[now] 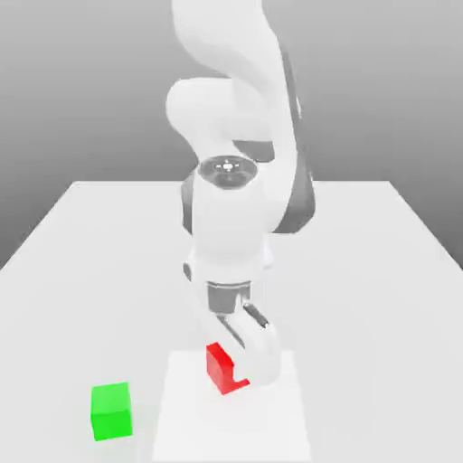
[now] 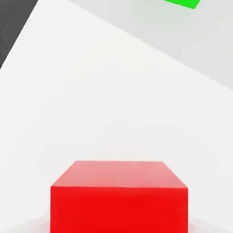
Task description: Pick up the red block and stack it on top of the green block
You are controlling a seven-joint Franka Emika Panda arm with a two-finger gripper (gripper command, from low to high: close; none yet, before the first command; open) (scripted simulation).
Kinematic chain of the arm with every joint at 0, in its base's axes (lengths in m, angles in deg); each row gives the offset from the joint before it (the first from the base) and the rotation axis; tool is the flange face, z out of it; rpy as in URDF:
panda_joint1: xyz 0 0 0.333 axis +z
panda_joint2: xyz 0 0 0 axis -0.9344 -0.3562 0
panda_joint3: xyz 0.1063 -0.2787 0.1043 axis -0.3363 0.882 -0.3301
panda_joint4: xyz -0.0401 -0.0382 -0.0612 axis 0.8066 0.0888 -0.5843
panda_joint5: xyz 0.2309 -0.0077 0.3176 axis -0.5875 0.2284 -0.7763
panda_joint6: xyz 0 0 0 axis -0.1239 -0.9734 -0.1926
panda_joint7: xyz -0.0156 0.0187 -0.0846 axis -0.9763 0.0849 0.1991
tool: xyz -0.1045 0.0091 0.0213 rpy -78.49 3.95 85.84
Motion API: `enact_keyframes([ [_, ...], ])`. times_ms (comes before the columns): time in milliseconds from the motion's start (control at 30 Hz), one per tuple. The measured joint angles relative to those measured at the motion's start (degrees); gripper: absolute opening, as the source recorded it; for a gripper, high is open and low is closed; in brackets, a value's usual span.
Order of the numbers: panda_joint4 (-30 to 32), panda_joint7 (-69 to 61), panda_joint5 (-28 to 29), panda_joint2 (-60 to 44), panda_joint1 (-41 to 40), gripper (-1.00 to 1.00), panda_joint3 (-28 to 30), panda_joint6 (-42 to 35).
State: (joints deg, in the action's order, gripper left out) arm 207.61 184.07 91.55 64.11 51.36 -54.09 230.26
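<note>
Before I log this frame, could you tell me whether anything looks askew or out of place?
Nothing stands out. The red block is held between the tool's fingers, and the green block rests apart, toward the exterior view's left.

The arm (image 1: 231,136) was glossy white, built of fat rounded links with dark grey bands at the joints. A round cap bore a small grey ring. Its lower hand section looked metallic grey.

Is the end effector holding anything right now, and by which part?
Yes: the end effector is holding the red block, between its fingers.
</note>
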Motion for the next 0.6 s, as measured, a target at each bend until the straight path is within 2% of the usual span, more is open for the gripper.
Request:
enact_keyframes([
  [200, 0.7, -3.2, -4.3, 4.2, -0.3, -1.0, -1.4, -3.4],
  [400, 2.1, -4.9, -6.3, 7.0, 0.2, -1.0, -1.5, -5.7],
  [600, -1.6, 0.2, -8.3, 6.8, 0.3, -1.0, 2.5, -8.8],
])
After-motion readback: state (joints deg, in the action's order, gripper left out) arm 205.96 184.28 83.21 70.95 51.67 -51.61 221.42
